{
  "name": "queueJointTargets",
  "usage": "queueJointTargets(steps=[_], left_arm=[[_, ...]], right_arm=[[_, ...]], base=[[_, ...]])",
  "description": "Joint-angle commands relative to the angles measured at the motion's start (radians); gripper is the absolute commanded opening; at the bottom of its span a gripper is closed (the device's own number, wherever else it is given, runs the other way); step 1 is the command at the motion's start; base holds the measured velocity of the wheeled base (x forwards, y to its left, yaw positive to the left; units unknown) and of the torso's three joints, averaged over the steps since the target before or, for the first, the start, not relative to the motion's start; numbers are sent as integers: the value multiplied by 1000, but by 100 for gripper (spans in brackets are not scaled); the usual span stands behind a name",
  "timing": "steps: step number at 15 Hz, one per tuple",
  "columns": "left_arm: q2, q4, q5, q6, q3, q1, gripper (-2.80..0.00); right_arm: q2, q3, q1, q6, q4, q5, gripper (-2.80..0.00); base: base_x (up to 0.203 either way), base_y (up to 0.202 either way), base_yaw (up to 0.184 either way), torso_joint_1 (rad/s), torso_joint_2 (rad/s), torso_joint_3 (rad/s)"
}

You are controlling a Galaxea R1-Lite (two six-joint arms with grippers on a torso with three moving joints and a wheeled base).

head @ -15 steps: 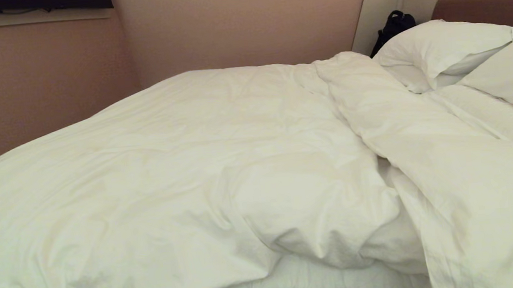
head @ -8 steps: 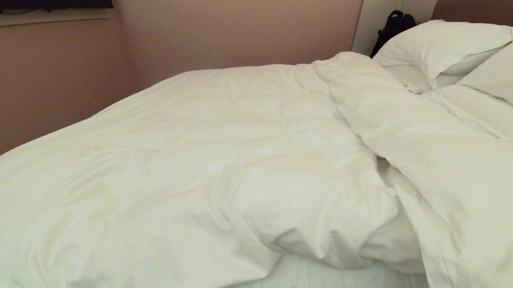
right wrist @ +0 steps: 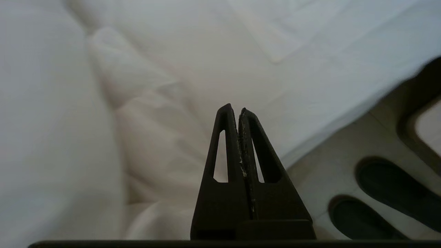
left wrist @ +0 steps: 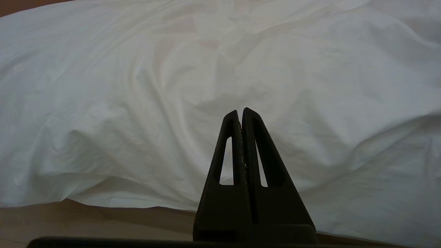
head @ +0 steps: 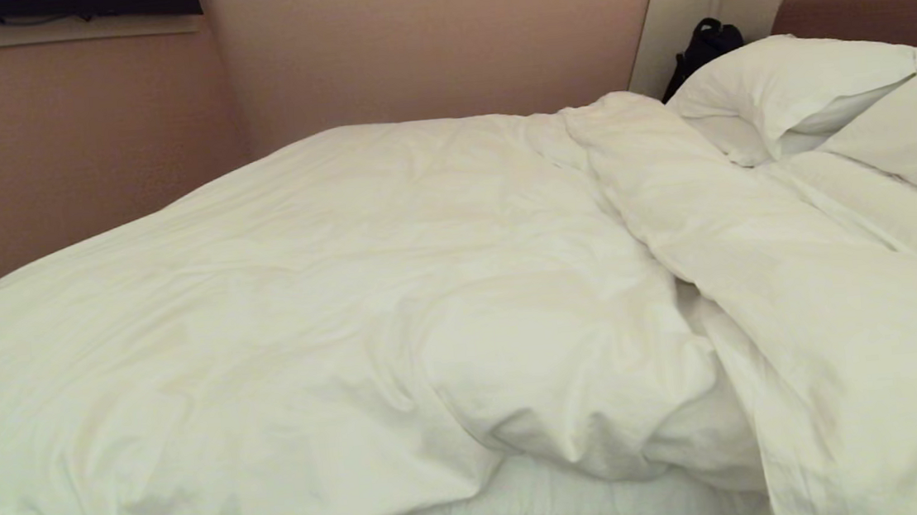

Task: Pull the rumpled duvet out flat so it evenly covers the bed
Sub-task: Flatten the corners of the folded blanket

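Duvet (head: 364,315) rumpled; both claws closed, empty

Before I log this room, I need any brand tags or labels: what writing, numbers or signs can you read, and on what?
None: no readable text in any view.
The duvet, pillows and headboard are plain.
The black bag by the headboard shows no legible label.
The dark screen on the wall shows no writing.
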Motion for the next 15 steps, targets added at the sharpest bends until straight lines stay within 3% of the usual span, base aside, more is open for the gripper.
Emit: queueJointTargets(steps=[1, 5, 8, 11, 15], left_arm=[[0, -1, 1, 0, 0, 0, -280], [0, -1, 1, 0, 0, 0, -280], [0, -1, 1, 0, 0, 0, -280], [0, -1, 1, 0, 0, 0, -280], [0, -1, 1, 0, 0, 0, -280]], right_arm=[[18, 13, -54, -167, -13, 252, -280], [-57, 22, -59, -171, 1, 389, -280], [-124, -9, -58, -173, 135, 467, -280], [-185, -74, -62, -169, 285, 472, -280], [-287, -84, -66, -170, 360, 430, -280]], base=[[0, 0, 0, 0, 0, 0], [0, 0, 0, 0, 0, 0], [0, 0, 0, 0, 0, 0], [0, 0, 0, 0, 0, 0], [0, 0, 0, 0, 0, 0]])
